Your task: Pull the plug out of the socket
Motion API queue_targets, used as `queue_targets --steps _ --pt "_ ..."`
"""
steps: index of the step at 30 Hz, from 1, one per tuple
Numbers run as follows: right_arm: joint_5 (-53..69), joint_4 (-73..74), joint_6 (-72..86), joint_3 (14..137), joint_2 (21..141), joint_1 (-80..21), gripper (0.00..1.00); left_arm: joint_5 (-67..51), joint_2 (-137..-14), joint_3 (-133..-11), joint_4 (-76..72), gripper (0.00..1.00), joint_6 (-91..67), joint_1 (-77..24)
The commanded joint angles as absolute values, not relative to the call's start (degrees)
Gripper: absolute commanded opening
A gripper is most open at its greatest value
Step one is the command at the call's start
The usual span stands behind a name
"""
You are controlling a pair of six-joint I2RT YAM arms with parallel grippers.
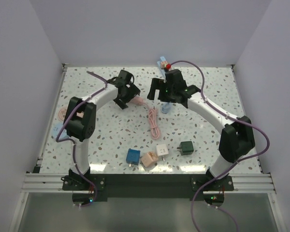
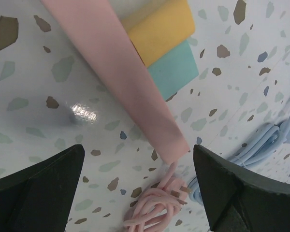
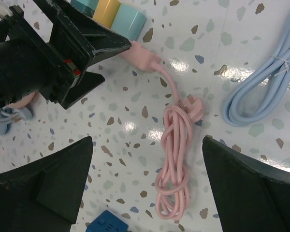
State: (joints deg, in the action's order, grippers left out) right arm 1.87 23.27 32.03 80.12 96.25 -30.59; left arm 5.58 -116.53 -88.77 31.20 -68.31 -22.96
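Claws both spread, left claw (image 2: 138, 150), right claw (image 3: 147, 140), one pink socket strip (image 2: 111, 67), one pink coiled cable (image 3: 176, 164), four adapter cubes (image 1: 148, 159)

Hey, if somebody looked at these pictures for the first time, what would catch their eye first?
Probably the pink coiled cable lying mid-table, which runs up to a pink power strip under the open left gripper. The open right gripper hangs over the coil. Near the front edge sit a blue cube, a peach cube, a white cube and a dark green cube.
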Motion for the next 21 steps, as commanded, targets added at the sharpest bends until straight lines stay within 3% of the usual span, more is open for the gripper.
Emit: queue_targets --steps 1,8,11,14,17,19,21 --pt "0.53 23.91 32.78 79.98 94.30 -29.88 0.99 7.65 -120.05 -94.38 35.94 1.00 -74.00 -23.73" --pt "1.93 23.91 32.34 80.16 94.66 -29.44 0.99 5.10 -127.61 -100.37 35.60 0.96 -74.09 -23.91" --pt "2.28 23.91 32.17 79.72 94.22 -28.92 0.98 3.08 -125.61 -96.96 32.01 0.79 -71.99 -23.91" --pt "3.42 23.64 32.08 79.02 93.87 -27.87 0.97 0.45 -121.22 -86.18 22.28 0.49 -69.18 -23.82" --pt "4.74 22.86 32.26 78.31 93.87 -27.34 0.95 -3.59 -119.19 -80.53 18.64 0.09 -63.91 -23.73" --pt "5.71 21.98 31.99 78.22 94.57 -27.07 0.94 -8.07 -118.92 -78.41 16.71 0.00 -57.96 -23.56" --pt "7.20 21.62 31.21 79.01 96.31 -26.90 0.94 -11.23 -118.39 -75.60 14.17 0.00 -54.16 -23.29"
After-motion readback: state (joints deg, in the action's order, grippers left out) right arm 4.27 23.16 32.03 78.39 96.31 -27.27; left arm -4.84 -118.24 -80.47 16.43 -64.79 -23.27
